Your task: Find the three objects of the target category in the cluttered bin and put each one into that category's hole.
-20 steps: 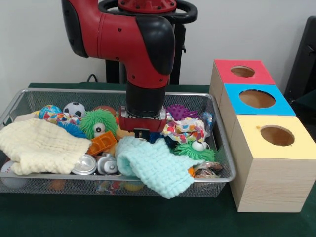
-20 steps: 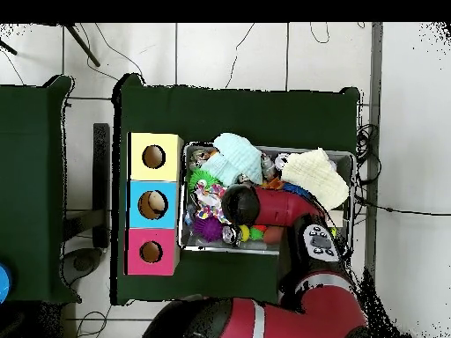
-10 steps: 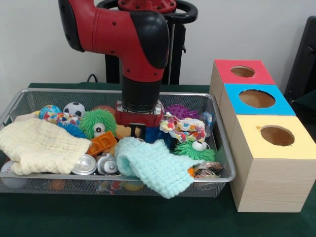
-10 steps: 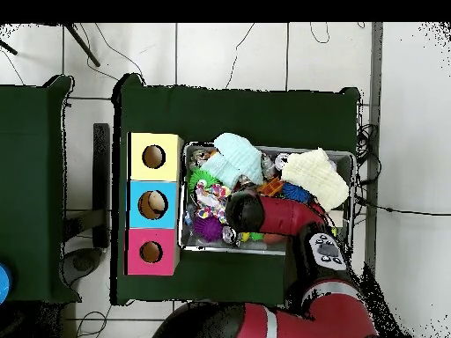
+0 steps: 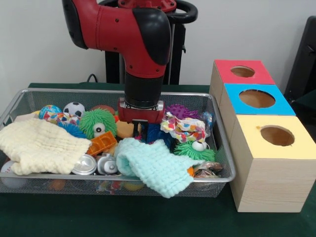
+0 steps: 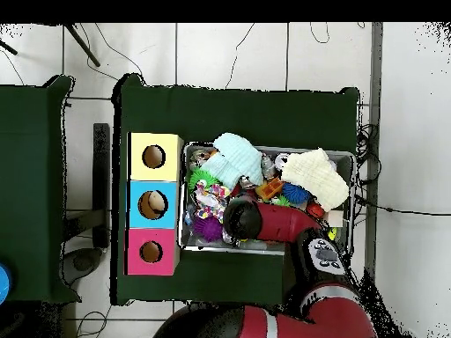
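My gripper (image 5: 140, 128) hangs low over the middle of the wire bin (image 5: 223, 148), just above an orange toy (image 5: 126, 130) and a blue fuzzy thing (image 5: 154, 133). Its fingers show below the red wrist block, and nothing shows in its hold. From above, the arm (image 6: 255, 218) covers the gripper and the bin's near side. Three boxes stand beside the bin, each with a round hole: red (image 5: 243, 71), blue (image 5: 256, 98) and yellow (image 5: 277, 135). Something tan lies inside the blue box's hole (image 6: 153, 204).
The bin holds a cream cloth (image 5: 39, 145), a mint cloth (image 5: 155, 165), green fuzzy balls with eyes (image 5: 98, 122), a soccer ball (image 5: 74, 109), a purple spiky ball (image 5: 178, 111), a patterned cloth (image 5: 185, 129), an orange block (image 5: 102, 143) and cans (image 5: 85, 165).
The wrist has drawn back slightly toward the bin's robot side; the orange toy beneath it now shows more. The bin's contents look unmoved.
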Robot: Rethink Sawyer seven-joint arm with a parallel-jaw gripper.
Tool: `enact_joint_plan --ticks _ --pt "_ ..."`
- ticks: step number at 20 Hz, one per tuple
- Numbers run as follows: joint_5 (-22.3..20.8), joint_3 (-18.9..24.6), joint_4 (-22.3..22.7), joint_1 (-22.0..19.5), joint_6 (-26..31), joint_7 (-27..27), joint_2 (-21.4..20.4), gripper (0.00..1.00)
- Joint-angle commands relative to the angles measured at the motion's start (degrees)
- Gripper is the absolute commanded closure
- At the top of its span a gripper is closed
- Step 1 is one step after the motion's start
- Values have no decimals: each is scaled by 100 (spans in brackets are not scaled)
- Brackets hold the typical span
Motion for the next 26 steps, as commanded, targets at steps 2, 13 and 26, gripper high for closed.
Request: enact_joint_plan --ticks 2,13,26 --pt "17 258 575 -145 -274 957 -15 100" --pt "32 220 749 -176 -213 892 -182 100" --pt "225 248 800 -190 66 931 -393 100"
